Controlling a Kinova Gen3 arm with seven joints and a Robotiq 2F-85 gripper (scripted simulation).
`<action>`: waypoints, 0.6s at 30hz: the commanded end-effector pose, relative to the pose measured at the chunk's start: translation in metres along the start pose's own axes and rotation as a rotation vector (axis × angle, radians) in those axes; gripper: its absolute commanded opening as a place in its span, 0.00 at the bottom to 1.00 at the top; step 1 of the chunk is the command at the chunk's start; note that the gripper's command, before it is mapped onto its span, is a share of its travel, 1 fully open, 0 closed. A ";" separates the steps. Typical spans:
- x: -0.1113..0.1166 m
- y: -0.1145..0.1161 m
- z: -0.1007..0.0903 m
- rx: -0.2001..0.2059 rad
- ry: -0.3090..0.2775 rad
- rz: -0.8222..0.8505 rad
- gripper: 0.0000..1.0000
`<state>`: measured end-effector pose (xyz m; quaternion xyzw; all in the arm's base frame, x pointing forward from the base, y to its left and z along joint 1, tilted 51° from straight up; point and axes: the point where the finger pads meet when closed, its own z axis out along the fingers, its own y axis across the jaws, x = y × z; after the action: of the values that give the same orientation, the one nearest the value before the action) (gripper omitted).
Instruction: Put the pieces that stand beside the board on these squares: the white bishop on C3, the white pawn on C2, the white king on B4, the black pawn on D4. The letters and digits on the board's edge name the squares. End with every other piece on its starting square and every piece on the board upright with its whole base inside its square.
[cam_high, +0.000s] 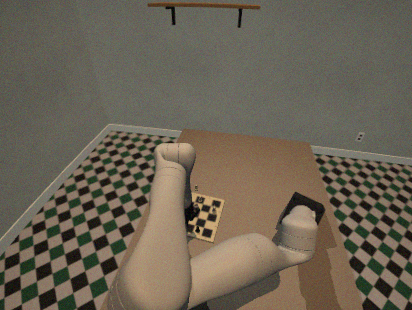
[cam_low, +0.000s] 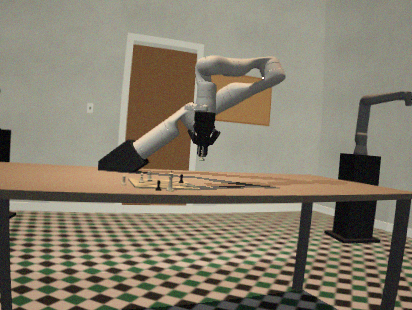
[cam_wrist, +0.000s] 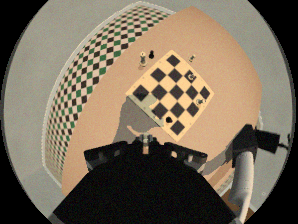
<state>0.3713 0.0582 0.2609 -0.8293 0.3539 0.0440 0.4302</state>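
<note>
My gripper is shut on a small pale piece, by its look the white bishop, and holds it upright, high above the table. The board lies ahead of the fingers in the wrist view. The white king stands beside the board, with the black pawn close to it. The white pawn stands off another edge of the board. The arm hides part of the board in the top view.
On the board stand two white pieces and one black piece. The arm's own base is on the table. The gripper's shadow falls across a board corner.
</note>
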 end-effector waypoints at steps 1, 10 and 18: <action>0.003 -0.002 -0.006 0.008 0.011 -0.003 0.00; 0.003 -0.002 -0.007 0.008 0.011 -0.003 0.00; 0.024 0.012 -0.008 0.003 0.014 -0.014 0.00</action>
<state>0.3782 0.0420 0.2565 -0.8342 0.3412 0.0311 0.4322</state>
